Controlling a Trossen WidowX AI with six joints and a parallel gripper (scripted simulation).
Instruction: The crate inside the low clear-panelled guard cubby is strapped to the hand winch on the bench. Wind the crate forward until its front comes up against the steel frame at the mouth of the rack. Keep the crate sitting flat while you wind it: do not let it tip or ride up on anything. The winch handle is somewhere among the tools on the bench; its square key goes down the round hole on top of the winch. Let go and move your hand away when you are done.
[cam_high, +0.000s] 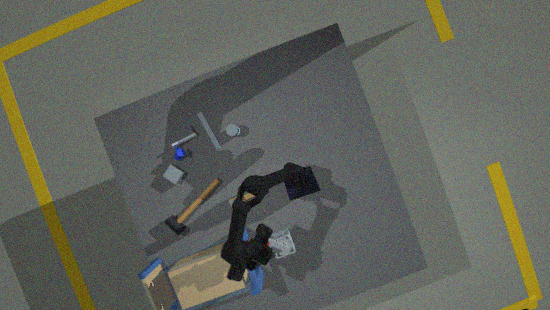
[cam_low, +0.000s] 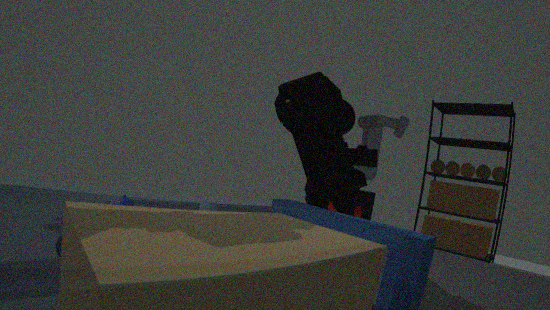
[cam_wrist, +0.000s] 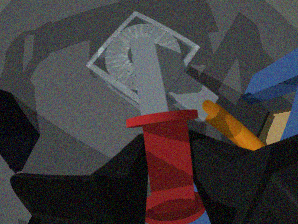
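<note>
My gripper is shut on the red grip of the winch handle. In the wrist view the handle's flat grey arm reaches from the grip over the ribbed round part of the winch. Whether its square key sits in the hole is hidden. The winch's square outline shows beside the rack mouth. The tan crate lies flat behind the blue frame. My arm covers the crate's front corner in the top view, so its contact with the frame cannot be told.
A hammer with a wooden shaft lies left of the arm. Beyond it are a grey block, a blue object, a grey bar and a round grey piece. An orange bar lies close right of the handle.
</note>
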